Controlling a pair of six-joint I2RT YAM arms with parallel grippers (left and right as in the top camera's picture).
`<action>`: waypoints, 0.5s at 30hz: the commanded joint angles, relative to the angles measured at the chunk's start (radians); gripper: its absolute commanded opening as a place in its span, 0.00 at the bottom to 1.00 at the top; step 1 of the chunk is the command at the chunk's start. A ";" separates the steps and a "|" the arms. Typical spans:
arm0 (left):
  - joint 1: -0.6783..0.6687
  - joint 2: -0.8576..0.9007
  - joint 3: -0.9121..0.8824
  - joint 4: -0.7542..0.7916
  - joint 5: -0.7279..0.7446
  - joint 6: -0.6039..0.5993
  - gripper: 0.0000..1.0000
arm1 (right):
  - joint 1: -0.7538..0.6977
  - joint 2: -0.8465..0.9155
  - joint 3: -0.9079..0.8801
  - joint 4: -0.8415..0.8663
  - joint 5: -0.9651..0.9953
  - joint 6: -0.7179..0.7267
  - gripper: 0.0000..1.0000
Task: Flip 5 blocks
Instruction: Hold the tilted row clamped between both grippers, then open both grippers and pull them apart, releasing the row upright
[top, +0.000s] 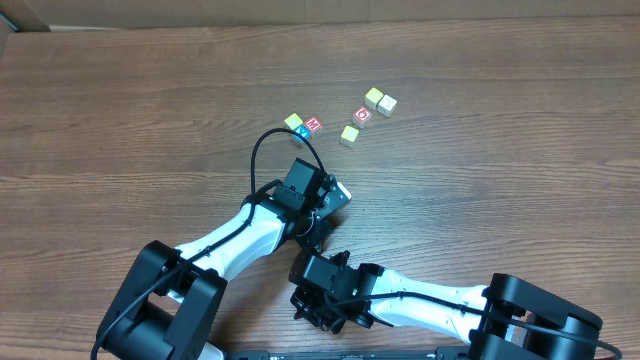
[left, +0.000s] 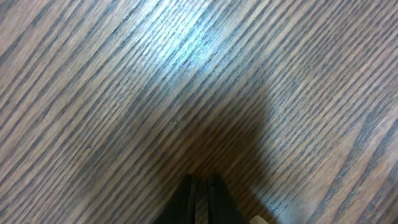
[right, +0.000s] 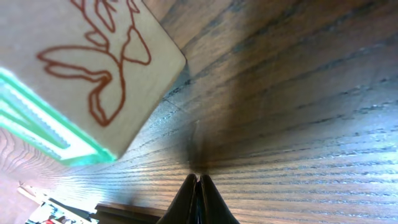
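The blocks (top: 349, 134) lie scattered in two little clusters toward the far middle of the brown wood-grain table (top: 120, 120), apart from both arms. The left gripper (left: 200, 198) and right gripper (right: 198, 198) hang low over the wood, jaws pressed together and empty; a green-edged block (right: 81, 74) with a red drawing lies just beside the right one

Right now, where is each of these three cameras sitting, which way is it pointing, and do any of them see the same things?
Overhead: fixed above the table, looking down at the scattered blocks; the left arm and right arm both show.
Left wrist: on the left arm, pointing along its shut left gripper at the table close below.
Right wrist: on the right arm, low over the table; the shut right gripper shows, with one block looming close.
Shared: all three see the same wooden table.
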 joint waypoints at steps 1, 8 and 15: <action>-0.024 0.068 -0.070 -0.011 0.025 -0.021 0.04 | 0.004 0.010 0.014 0.002 -0.008 0.005 0.04; -0.021 0.068 -0.070 0.022 -0.057 -0.051 0.04 | 0.004 0.010 0.014 -0.005 -0.008 0.004 0.04; 0.017 0.068 -0.070 0.037 -0.101 -0.072 0.04 | 0.004 0.009 0.014 -0.005 -0.008 0.003 0.04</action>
